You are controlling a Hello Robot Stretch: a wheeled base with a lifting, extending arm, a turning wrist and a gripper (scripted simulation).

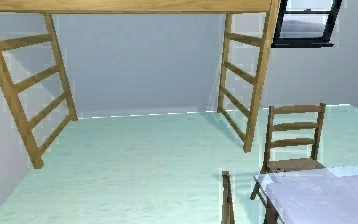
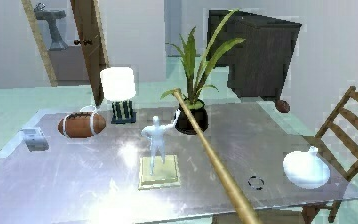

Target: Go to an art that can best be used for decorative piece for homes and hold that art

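Out on the arm's side stands the tabletop (image 2: 87,185), glossy and grey, with a dark cabinet (image 2: 267,55) against the wall beyond it and a wooden chair (image 2: 349,125) at its right end. At the far edge of the tabletop, near the middle, a leafy plant (image 2: 199,60) rises from a dark pot. A long tan stick (image 2: 215,160) slants from the bottom edge up toward that pot; what it is I cannot tell.

Just left of the stick stands the task's thing, a pale statue (image 2: 157,140) of a figure. It is upright on a flat square tan base, well in from every edge of the tabletop, and its long axis runs straight up. Farther left are a white lamp (image 2: 117,85) on a dark stand and a brown football (image 2: 82,125). Off to the right sits a round white jug (image 2: 307,168).

The statue stands a little left of the view's middle, while the arm's line comes up just right of the middle. By my judgement the statue therefore lies slightly toward the robot's front from the claw's path, and some way out over the tabletop. A short roll forward would likely line it up, followed by a reach at the height of the figure's body, above the base. The stick is close by and could be knocked. The claw's state cannot be told from these pictures.
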